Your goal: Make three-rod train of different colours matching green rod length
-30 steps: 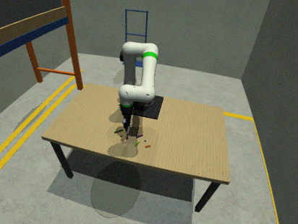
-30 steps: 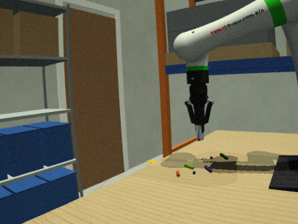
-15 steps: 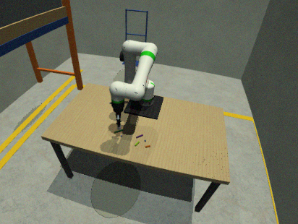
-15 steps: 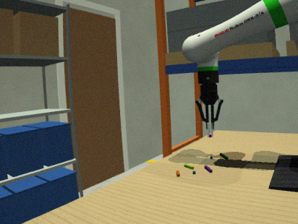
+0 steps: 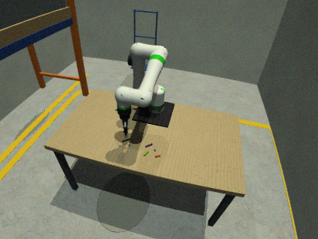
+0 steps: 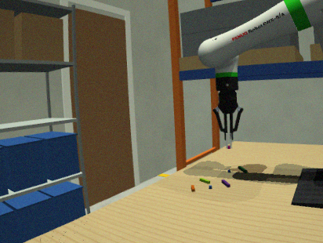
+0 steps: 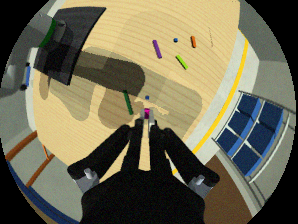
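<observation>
My gripper (image 5: pixel 125 132) (image 6: pixel 229 145) (image 7: pixel 146 115) hangs above the table, shut on a small magenta rod (image 6: pixel 228 146) (image 7: pixel 147 115) held at the fingertips. The dark green rod (image 5: pixel 125 140) (image 6: pixel 242 169) (image 7: pixel 127 102) lies flat just below and beside it. A tiny blue piece (image 6: pixel 229 171) (image 7: pixel 147 98) lies near the green rod. Further off lie a purple rod (image 5: pixel 148 145) (image 6: pixel 226 183) (image 7: pixel 156 47), a lime rod (image 5: pixel 146 153) (image 6: pixel 205 180) (image 7: pixel 180 62), an orange rod (image 5: pixel 157 156) (image 6: pixel 193 188) (image 7: pixel 193 42) and a blue rod (image 5: pixel 155 149) (image 6: pixel 210 186) (image 7: pixel 174 40), all apart from one another.
The arm's black base plate (image 5: pixel 153 113) (image 6: pixel 310 186) (image 7: pixel 67 43) sits behind the rods. The table's front edge (image 5: pixel 143 171) runs close to the rod group. Blue bins on a shelf (image 6: pixel 35 172) stand beyond the table.
</observation>
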Available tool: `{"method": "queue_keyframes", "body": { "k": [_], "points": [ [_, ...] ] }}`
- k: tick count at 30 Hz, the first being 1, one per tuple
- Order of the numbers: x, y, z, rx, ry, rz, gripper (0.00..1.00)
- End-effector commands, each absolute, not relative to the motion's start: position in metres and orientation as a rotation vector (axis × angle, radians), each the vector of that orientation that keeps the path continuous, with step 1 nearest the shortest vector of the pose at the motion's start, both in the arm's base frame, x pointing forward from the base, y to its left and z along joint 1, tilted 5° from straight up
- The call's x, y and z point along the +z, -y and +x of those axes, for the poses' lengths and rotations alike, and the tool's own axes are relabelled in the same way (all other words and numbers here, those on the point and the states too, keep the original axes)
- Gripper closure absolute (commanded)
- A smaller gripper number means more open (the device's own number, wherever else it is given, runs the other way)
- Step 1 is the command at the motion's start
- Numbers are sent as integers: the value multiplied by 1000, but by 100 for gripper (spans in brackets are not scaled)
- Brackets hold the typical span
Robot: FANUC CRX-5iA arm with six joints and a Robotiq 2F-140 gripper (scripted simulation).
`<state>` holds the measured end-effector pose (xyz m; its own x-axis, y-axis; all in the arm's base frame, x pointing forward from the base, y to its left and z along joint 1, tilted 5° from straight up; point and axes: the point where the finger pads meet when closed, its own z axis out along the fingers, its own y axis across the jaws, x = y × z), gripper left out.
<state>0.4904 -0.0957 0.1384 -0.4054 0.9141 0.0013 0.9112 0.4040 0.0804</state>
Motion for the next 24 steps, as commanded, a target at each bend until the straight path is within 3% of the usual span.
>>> {"method": "queue_keyframes", "body": {
  "k": [1,24],
  "points": [
    [135,96,491,106,-2599,1685,97],
    [64,95,497,106,-2599,1685,97]
  ]
}}
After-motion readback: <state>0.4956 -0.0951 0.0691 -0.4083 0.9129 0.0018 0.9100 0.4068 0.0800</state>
